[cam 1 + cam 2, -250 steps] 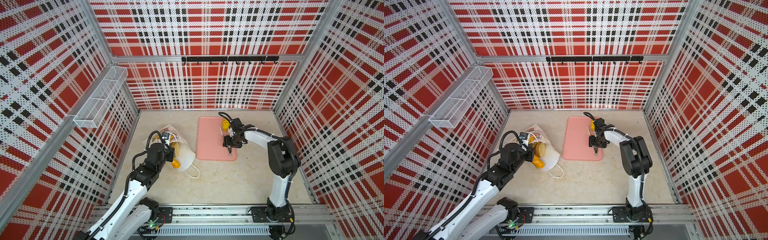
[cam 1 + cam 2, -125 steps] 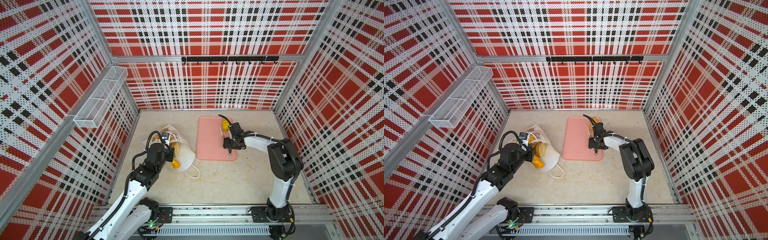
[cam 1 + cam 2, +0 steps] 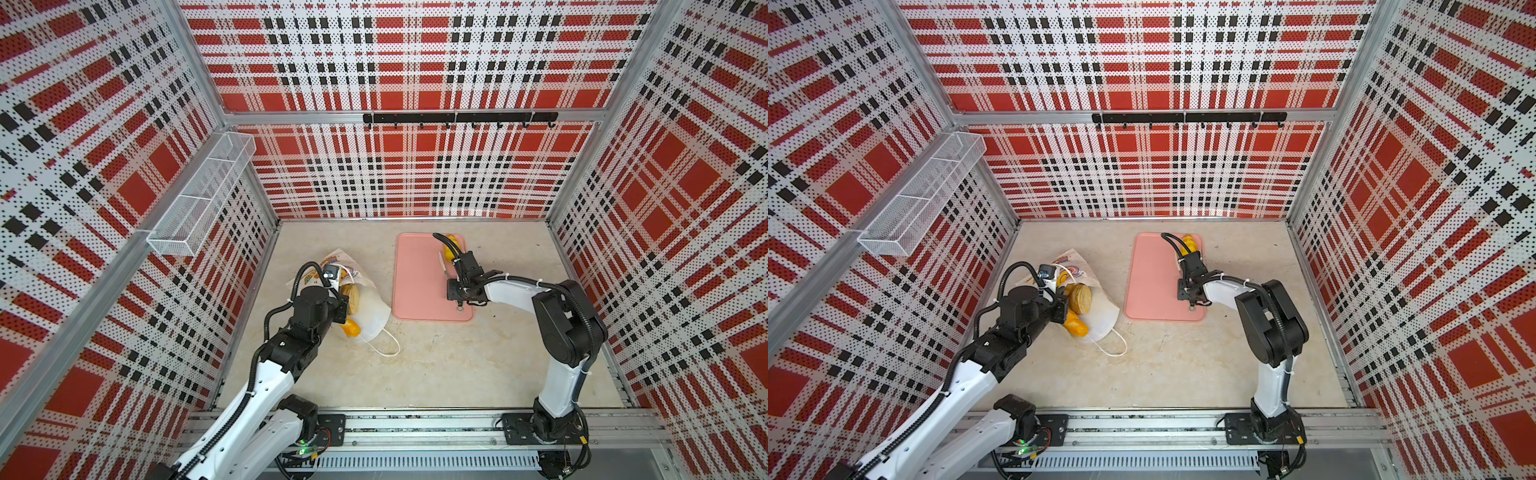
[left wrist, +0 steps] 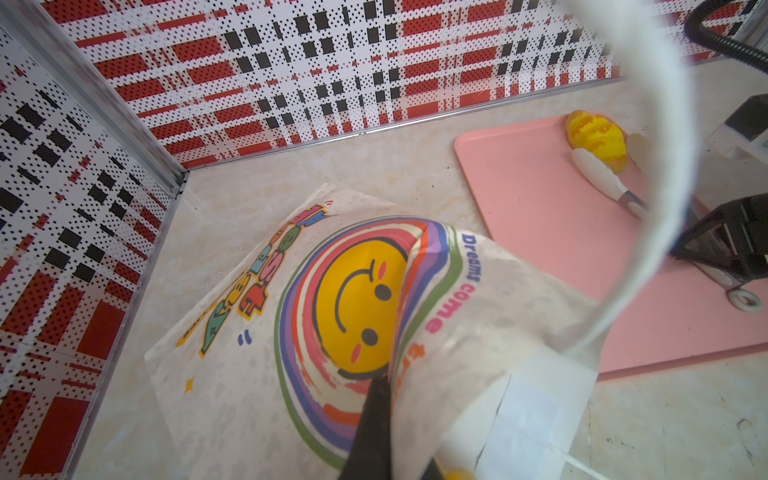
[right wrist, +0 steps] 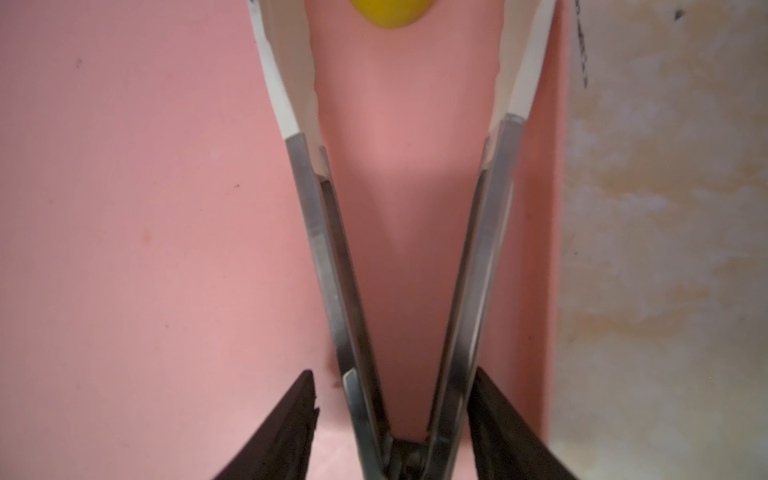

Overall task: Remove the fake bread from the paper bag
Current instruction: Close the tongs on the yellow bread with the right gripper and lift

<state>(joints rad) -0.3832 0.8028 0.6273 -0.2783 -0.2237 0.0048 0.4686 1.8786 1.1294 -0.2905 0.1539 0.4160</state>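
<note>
Right wrist view: half-wide right gripper point(image 5: 392, 372) closing around spread tongs' steel arms, white tips flanking one yellow fake bread point(image 5: 388, 12) at the pink tray's point(image 5: 166, 208) far right corner. Left wrist view alone: left gripper point(image 4: 376, 395) pinched flat on the paper bag's point(image 4: 249, 395) smiley-printed side. Only in both top views: round bun point(image 3: 353, 294) and yellow loaf point(image 3: 350, 328) in the bag mouth beside that gripper, by the bench's point(image 3: 436, 374) left edge, plaid perforated walls point(image 3: 415, 62) around.

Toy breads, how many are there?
3: a yellow loaf on the pink tray, by the tongs; a round brown bun and an orange roll at the bag's mouth. More may hide inside.
</note>
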